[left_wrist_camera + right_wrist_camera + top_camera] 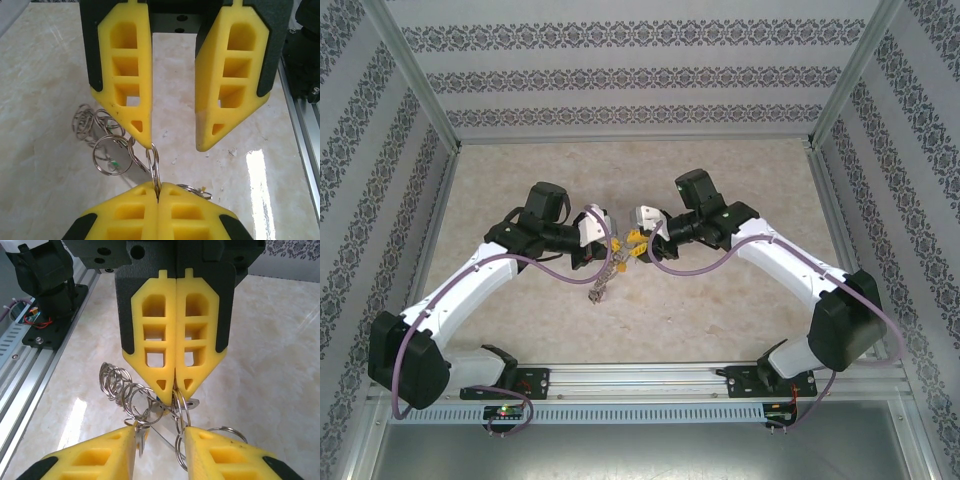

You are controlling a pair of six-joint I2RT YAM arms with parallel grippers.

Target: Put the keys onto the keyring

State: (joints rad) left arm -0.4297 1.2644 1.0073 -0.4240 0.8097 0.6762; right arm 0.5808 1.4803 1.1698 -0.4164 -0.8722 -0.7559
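Left gripper (158,192): closed, tips pinching one silvery ring (153,162) held edge-on. I cannot tell whether this ring is the keyring itself.

Right gripper (175,147): faces the left gripper tip to tip, fingers parted and holding nothing. One fingertip (148,144) touches the pinched ring.

Bunch of linked rings (102,145): trails from the pinched ring, beside the left gripper and over the table (740,330). A green speck (115,164) sits inside one loop. Individual keys are too small to make out.
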